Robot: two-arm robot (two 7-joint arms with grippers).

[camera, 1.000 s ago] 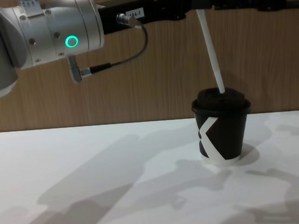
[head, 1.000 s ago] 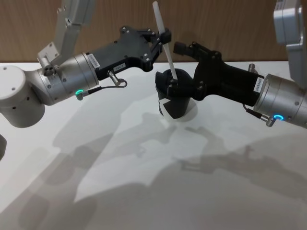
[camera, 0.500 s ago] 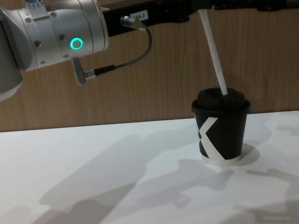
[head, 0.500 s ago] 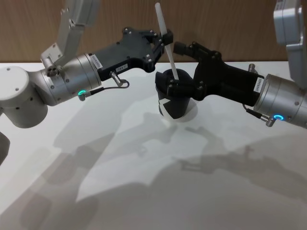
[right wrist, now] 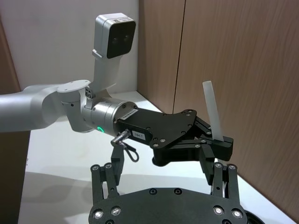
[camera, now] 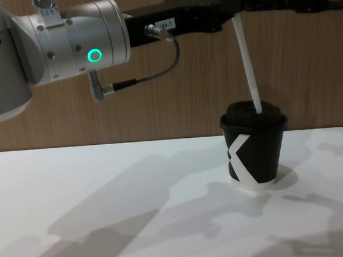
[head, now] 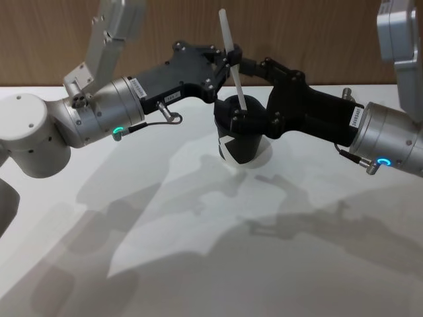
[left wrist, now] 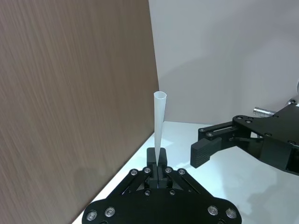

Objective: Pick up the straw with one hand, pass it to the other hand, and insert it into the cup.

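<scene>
Head view: left hand [head: 229, 56] pinching straw [head: 233, 63]

The cup [head: 239, 135] stands on the table [head: 198, 251], toward its far side and a little right of the middle, with the wall [head: 53, 39] behind it. The straw [head: 232, 59] rises from the lid — its lower end at the lid's top, its upper end leaning left and away toward the wall. The left gripper [head: 228, 56] reaches in from the left, above the cup and just behind it, and is closed on the straw partway up. The right gripper [head: 254, 99] comes in from the right, well above the cup — one finger over the lid, the other behind and higher.
</scene>
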